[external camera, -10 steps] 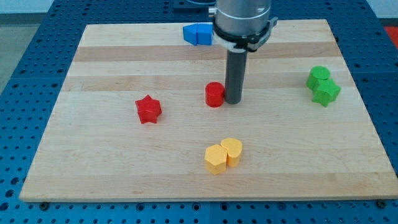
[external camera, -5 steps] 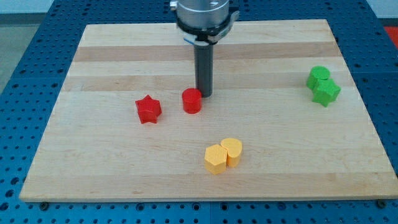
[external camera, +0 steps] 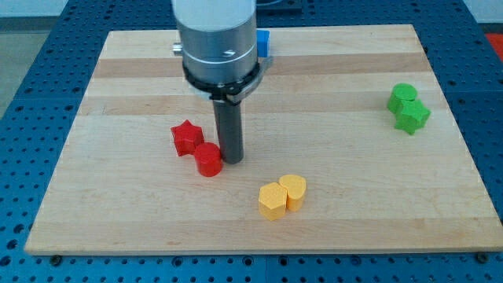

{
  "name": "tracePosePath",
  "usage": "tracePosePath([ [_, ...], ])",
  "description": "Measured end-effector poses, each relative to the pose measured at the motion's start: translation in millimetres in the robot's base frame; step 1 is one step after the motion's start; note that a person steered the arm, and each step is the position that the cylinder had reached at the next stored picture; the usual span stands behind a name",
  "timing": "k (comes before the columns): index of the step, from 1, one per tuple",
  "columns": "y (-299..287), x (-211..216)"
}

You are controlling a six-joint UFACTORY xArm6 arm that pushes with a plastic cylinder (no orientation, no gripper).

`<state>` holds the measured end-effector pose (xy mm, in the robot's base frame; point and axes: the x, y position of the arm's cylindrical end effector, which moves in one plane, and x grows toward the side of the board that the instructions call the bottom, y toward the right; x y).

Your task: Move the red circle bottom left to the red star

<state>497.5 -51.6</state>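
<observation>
The wooden board [external camera: 440,196] fills most of the view and lies on a blue pegboard table [external camera: 23,94]. The arm's grey cylinder [external camera: 216,39] hangs over the board's upper middle, hiding most of a blue block [external camera: 264,43] at the top edge. The dark rod runs down from it, and my tip [external camera: 230,159] rests on the board, touching the right side of the red circle [external camera: 208,159]. There is no hand to open or close, only this rod. The red circle touches the red star [external camera: 187,137] at the star's lower right. Two yellow blocks [external camera: 282,196] sit together toward the view's bottom, two green blocks [external camera: 408,108] at its right.
</observation>
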Motion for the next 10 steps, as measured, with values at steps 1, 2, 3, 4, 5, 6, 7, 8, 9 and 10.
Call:
tracePosePath([
  [1, -20.4, 16.2],
  [2, -39.7, 18.3],
  [3, -50.5, 16.7],
  [4, -56.3, 8.7],
  [5, -58.7, -1.3],
  [6, -74.8, -1.5],
  [7, -96.5, -1.5],
  [8, -120.4, -1.0],
  [9, -137.2, 1.9],
  [10, -141.6, -1.4],
])
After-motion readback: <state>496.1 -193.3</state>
